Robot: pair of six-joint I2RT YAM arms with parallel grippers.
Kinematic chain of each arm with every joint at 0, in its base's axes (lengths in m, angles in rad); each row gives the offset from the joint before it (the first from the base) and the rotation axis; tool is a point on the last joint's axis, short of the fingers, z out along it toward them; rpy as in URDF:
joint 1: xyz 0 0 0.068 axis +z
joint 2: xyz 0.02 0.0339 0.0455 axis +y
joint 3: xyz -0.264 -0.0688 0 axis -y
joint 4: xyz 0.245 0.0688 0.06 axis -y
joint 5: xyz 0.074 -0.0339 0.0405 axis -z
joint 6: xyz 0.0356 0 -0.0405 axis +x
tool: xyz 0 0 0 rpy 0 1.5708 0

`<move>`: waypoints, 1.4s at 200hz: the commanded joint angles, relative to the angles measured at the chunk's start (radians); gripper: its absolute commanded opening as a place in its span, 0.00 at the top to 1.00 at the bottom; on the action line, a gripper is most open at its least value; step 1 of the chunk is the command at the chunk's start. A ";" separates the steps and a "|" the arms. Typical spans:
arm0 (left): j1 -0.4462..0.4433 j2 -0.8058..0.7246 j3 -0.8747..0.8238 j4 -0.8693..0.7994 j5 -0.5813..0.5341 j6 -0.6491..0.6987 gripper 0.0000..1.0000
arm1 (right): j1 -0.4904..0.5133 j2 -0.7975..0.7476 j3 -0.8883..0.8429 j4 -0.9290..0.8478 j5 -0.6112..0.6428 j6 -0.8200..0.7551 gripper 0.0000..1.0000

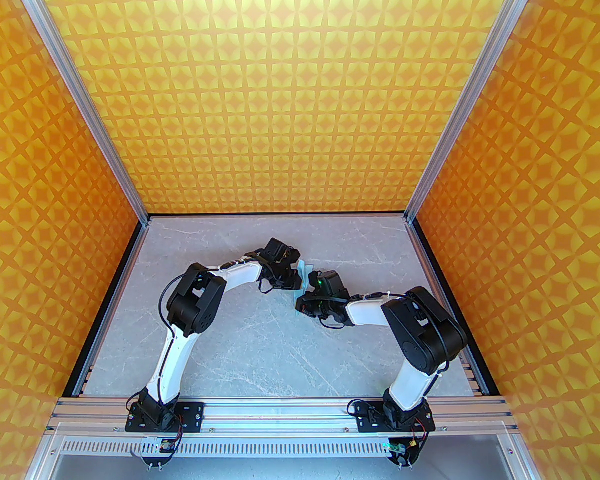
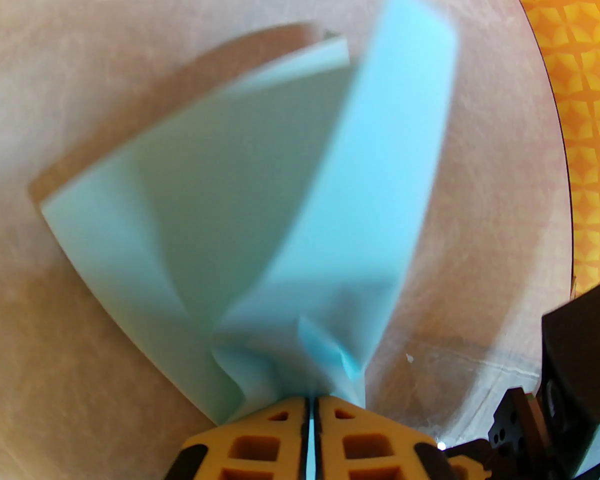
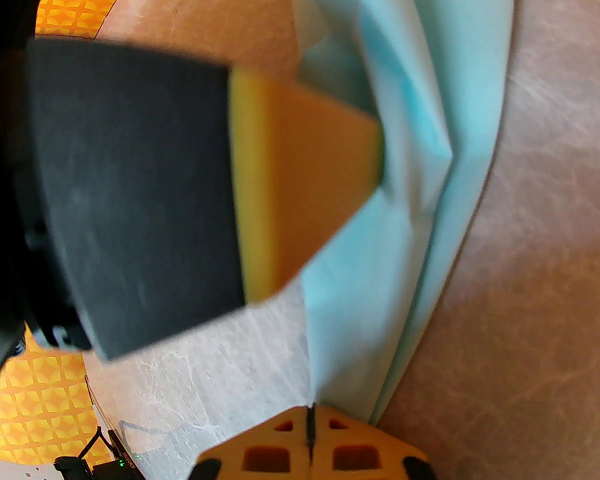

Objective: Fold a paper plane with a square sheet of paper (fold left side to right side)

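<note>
Your left claw (image 2: 310,404) is clenched on the light-blue paper (image 2: 290,193), which fans out just beyond its tips, above the table (image 2: 490,218). Your right claw (image 3: 310,413) is also clenched, pinching a corner of the paper; it is held between both claws, creased.

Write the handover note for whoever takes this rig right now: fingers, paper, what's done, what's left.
Left gripper: fingers shut on the sheet of paper, pinching a crumpled, folded end.
Right gripper: fingers shut. The sheet's tapered end runs into their tips and looks pinched there.
Paper: light blue, held up between both grippers over the table, toward its far side, casting a shadow below.
Done: several creases and overlapping flaps are in.
Left: it is not a flat, narrow dart yet, and the flaps stand apart. Probably bring the left side over to the right and press the crease.
</note>
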 commanded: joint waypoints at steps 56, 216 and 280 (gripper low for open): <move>0.000 -0.001 -0.040 0.008 0.000 0.009 0.89 | -0.049 -0.142 0.032 -0.142 0.052 -0.020 0.94; -0.013 -0.025 -0.074 0.027 0.004 0.045 0.88 | -0.110 0.135 0.395 -0.289 0.133 -0.068 0.91; -0.014 -0.045 -0.079 0.015 0.010 0.067 0.88 | -0.135 0.213 0.374 -0.283 0.172 -0.074 0.91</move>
